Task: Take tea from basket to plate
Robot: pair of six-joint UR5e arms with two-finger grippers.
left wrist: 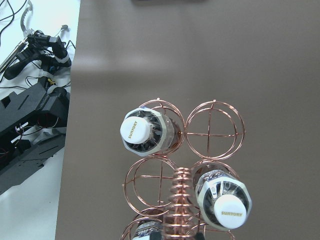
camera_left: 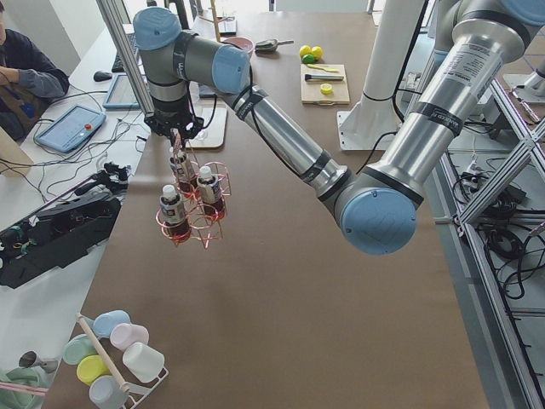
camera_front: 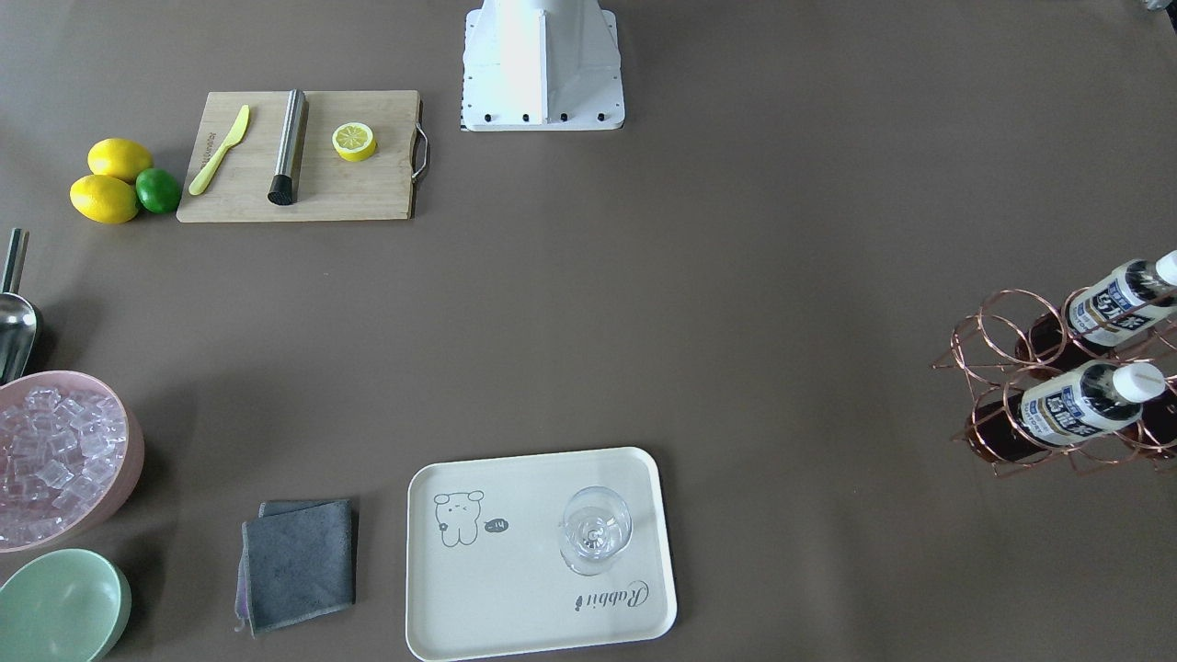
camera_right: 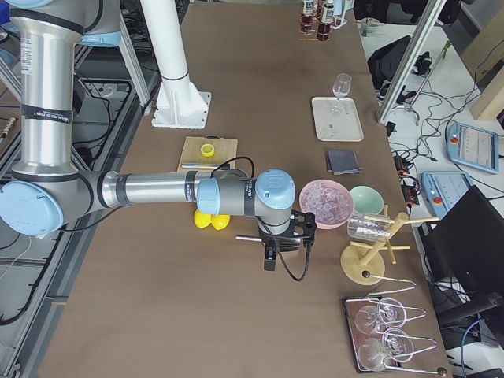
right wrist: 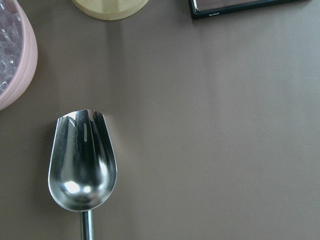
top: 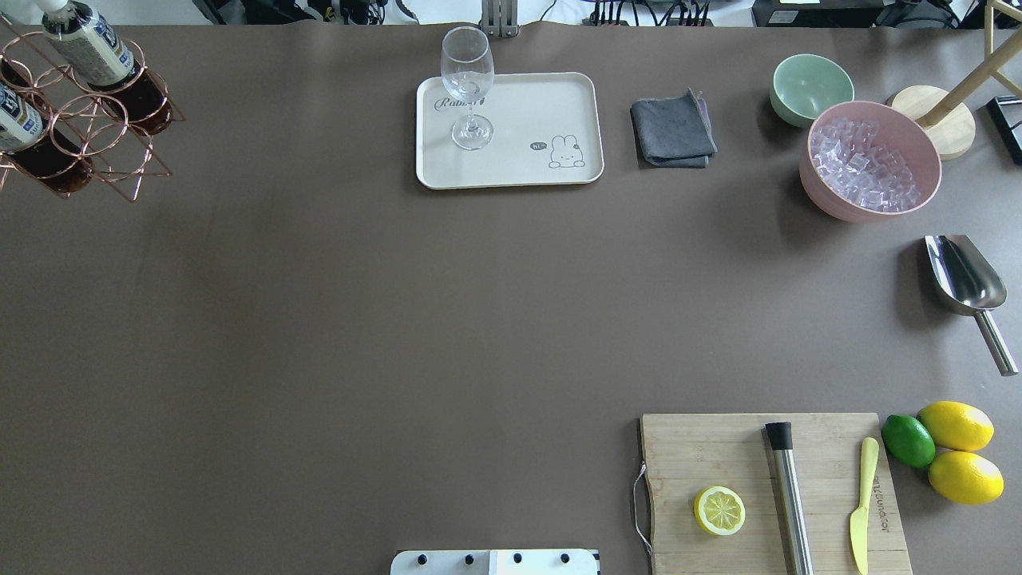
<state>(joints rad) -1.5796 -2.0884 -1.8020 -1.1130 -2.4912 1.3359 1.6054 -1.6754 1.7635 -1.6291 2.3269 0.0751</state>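
The copper wire basket (top: 104, 136) hangs above the table's far left corner and holds three tea bottles. Two bottles (top: 88, 44) (top: 16, 116) show overhead. The left wrist view looks straight down on their white caps (left wrist: 139, 131) (left wrist: 225, 210) and the basket's rings (left wrist: 215, 132). In the exterior left view my left gripper (camera_left: 177, 143) is closed on the basket's handle. The cream plate (top: 527, 104) lies at the far middle and bears a wine glass (top: 467, 80). My right gripper (camera_right: 272, 258) hovers over the metal scoop (right wrist: 82, 160); its state is unclear.
A grey cloth (top: 672, 132), a mint bowl (top: 810, 84) and a pink bowl of ice (top: 870, 160) sit right of the plate. A cutting board (top: 718, 447) with a lemon half, muddler and knife lies near right, with lemons and a lime (top: 909, 441) beside it.
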